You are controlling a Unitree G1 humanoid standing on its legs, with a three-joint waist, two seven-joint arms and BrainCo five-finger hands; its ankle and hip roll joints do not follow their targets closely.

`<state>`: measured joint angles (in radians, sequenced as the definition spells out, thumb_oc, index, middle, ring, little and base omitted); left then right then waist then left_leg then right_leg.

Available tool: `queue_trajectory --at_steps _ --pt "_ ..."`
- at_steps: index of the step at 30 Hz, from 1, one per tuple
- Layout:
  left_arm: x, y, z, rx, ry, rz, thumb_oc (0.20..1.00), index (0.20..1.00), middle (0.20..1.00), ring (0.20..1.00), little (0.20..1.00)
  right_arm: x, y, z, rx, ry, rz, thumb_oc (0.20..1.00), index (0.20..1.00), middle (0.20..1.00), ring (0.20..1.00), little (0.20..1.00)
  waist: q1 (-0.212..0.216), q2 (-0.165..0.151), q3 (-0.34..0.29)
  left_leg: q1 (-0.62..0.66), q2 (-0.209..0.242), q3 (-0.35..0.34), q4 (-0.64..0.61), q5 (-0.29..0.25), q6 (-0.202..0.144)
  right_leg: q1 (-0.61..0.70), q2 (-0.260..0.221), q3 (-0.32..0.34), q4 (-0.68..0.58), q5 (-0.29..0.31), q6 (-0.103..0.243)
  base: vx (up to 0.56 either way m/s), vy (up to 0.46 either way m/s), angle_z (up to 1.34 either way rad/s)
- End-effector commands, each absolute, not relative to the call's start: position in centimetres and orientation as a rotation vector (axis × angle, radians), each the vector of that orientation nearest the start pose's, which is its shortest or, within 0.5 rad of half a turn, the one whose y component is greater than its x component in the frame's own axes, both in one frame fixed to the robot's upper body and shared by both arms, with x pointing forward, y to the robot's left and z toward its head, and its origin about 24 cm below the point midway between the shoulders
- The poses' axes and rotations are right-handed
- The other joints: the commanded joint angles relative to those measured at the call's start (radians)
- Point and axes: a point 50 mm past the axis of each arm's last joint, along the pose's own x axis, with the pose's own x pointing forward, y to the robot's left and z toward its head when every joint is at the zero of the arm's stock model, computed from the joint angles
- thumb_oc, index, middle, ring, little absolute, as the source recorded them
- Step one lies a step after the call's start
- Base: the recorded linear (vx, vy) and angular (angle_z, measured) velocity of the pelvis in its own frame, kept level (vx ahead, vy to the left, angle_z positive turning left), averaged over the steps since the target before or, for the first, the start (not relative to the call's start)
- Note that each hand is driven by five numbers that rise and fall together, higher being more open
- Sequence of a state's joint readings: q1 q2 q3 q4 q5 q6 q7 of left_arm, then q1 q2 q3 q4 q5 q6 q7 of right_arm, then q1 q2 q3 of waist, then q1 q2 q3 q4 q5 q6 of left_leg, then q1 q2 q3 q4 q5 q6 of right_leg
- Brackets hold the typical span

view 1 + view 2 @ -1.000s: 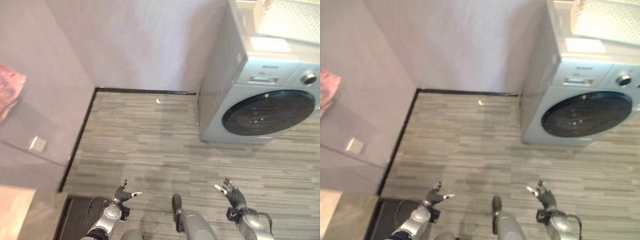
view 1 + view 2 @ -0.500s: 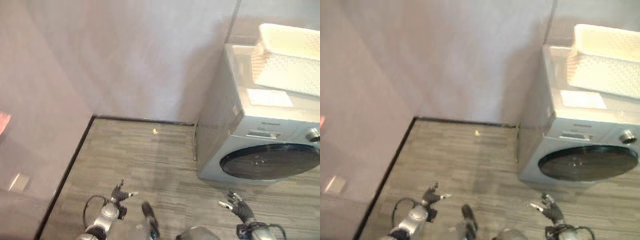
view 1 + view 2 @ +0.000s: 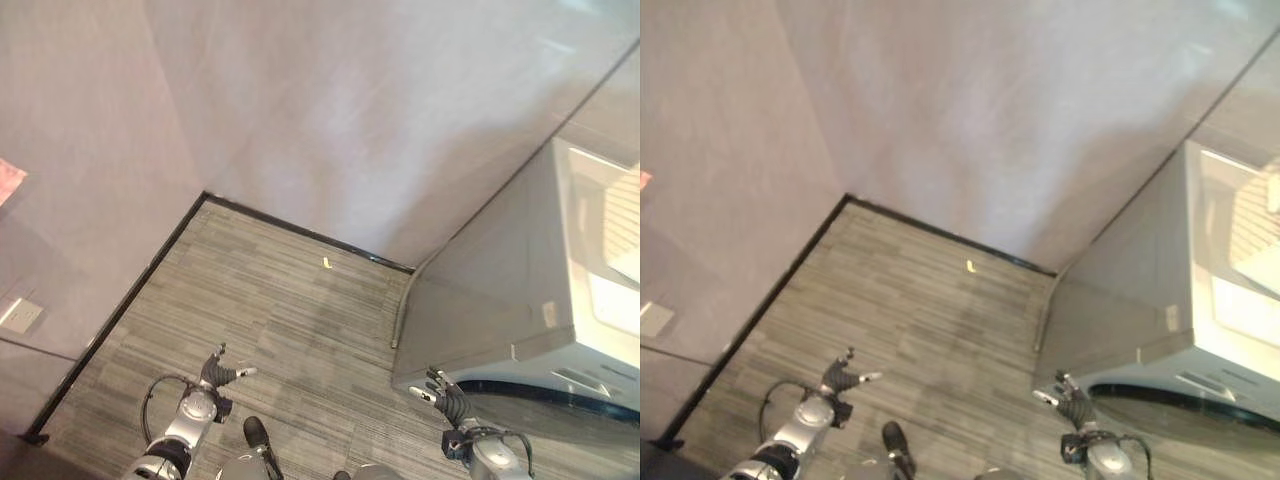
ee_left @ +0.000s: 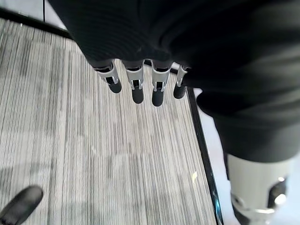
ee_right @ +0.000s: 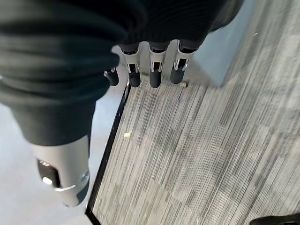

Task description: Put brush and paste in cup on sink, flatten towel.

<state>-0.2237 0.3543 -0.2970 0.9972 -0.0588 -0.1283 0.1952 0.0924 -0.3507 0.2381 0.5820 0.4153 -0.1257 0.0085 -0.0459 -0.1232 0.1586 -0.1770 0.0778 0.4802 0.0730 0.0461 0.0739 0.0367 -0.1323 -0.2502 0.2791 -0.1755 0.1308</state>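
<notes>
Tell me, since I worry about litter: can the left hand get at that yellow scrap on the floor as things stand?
Probably not. The left hand hangs open, low and near, while the yellow scrap lies far across bare floor by the wall. Nothing blocks it; stepping closer would help.

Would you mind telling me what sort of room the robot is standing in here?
Probably a laundry or bathroom corner: a front-loading washing machine against plain walls, grey striped plank flooring with a dark baseboard, and pink cloth at one side.

Floor (image 3: 290,310): grey, fine-striped planks. Skirting (image 3: 120,310): black. Washing machine (image 3: 520,300): silver-grey. Small scrap (image 3: 326,263): yellow.
</notes>
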Motion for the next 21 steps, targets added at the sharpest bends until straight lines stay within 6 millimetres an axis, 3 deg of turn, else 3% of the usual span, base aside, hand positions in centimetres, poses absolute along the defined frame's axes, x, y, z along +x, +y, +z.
queue_trajectory --at_steps 1,3,4,5,7,9,11,15,18,20,21 --pt "23.1 23.5 -8.1 0.533 0.56 0.073 1.0 1.0 1.0 1.0 1.0 18.3 -21.7 -8.0 -0.021 0.539 0.007 1.0 1.0 1.0 1.0 1.0 0.013 -0.016 -0.013 -0.064 0.012 -0.024 0.073 -0.038 -0.089 0.005 -0.152 0.025 -0.054 0.319 0.072 0.14 0.23 0.32" --pt "23.2 23.4 -8.0 0.537 0.551 0.063 1.0 1.0 1.0 1.0 1.0 18.5 -21.6 -7.9 -0.019 0.535 0.008 1.0 1.0 1.0 1.0 1.0 0.015 -0.014 -0.011 -0.062 -0.006 -0.038 0.071 -0.046 -0.08 -0.008 -0.143 0.043 -0.014 0.317 0.07 0.08 0.1 0.53" --pt "23.0 23.3 -8.1 0.545 0.549 0.05 1.0 1.0 1.0 1.0 1.0 18.5 -21.6 -8.0 -0.024 0.536 0.011 1.0 1.0 1.0 1.0 1.0 0.012 -0.012 -0.013 -0.06 -0.021 -0.058 0.071 -0.061 -0.071 -0.018 -0.117 0.081 0.001 0.307 0.065 0.05 0.073 0.73" --pt "23.1 23.1 -7.9 0.55 0.538 0.037 1.0 1.0 1.0 1.0 1.0 18.5 -21.5 -7.8 -0.02 0.528 0.013 1.0 1.0 1.0 1.0 1.0 0.008 -0.007 -0.016 -0.061 -0.03 -0.066 0.059 -0.041 -0.06 -0.051 -0.066 0.123 0.011 0.298 0.044 0.17 0.184 0.81" --pt "23.0 22.9 -8.0 0.549 0.532 0.03 1.0 1.0 1.0 1.0 1.0 18.9 -21.4 -7.4 -0.03 0.502 0.03 1.0 1.0 1.0 1.0 1.0 0.0 0.012 -0.001 -0.012 -0.049 -0.118 0.022 -0.05 -0.059 -0.129 0.0 0.132 0.008 0.191 0.01 0.2 0.168 0.77" --pt "23.0 22.8 -8.1 0.548 0.534 0.03 1.0 1.0 1.0 1.0 1.0 19.0 -21.5 -7.3 -0.039 0.495 0.032 1.0 1.0 1.0 1.0 1.0 -0.011 0.029 0.026 0.025 -0.062 -0.177 0.002 -0.052 -0.059 -0.226 0.064 0.161 0.026 0.141 -0.006 0.17 0.066 0.37" --pt "23.2 22.5 -8.0 0.541 0.527 0.031 1.0 1.0 1.0 1.0 1.0 19.3 -21.6 -7.2 -0.058 0.487 0.028 1.0 1.0 1.0 1.0 1.0 -0.034 0.036 0.066 0.081 -0.097 -0.259 -0.019 -0.061 -0.059 -0.327 0.126 0.199 0.014 0.166 -0.005 0.19 0.018 0.91" --pt "23.4 22.5 -7.8 0.538 0.513 0.029 1.0 1.0 1.0 1.0 1.0 19.3 -21.8 -7.0 -0.083 0.478 0.03 1.0 1.0 1.0 1.0 1.0 -0.052 0.038 0.08 0.112 -0.125 -0.314 -0.032 -0.067 -0.064 -0.367 0.142 0.219 -0.053 0.208 0.0 0.2 -0.021 1.41" --pt "22.9 22.7 -8.1 0.546 0.529 0.024 1.0 1.0 1.0 1.0 1.0 19.1 -22.0 -7.1 -0.124 0.487 0.046 1.0 1.0 1.0 1.0 1.0 -0.083 0.044 0.084 0.188 -0.18 -0.434 -0.043 -0.093 -0.07 -0.413 0.143 0.214 -0.177 0.301 0.014 0.38 -0.075 1.26" --pt "22.9 22.7 -8.1 0.545 0.529 0.024 1.0 1.0 1.0 1.0 1.0 19.1 -22.0 -7.1 -0.125 0.487 0.046 1.0 1.0 1.0 1.0 1.0 -0.086 0.046 0.086 0.191 -0.178 -0.437 -0.043 -0.095 -0.071 -0.409 0.144 0.21 -0.178 0.299 0.014 0.23 -0.045 1.44" --pt "22.7 22.8 -8.3 0.542 0.534 0.021 1.0 1.0 1.0 1.0 1.0 19.0 -22.2 -7.1 -0.136 0.492 0.052 1.0 1.0 1.0 1.0 1.0 -0.1 0.052 0.081 0.218 -0.199 -0.494 -0.031 -0.106 -0.075 -0.418 0.151 0.246 -0.187 0.321 0.015 0.35 -0.091 1.14"
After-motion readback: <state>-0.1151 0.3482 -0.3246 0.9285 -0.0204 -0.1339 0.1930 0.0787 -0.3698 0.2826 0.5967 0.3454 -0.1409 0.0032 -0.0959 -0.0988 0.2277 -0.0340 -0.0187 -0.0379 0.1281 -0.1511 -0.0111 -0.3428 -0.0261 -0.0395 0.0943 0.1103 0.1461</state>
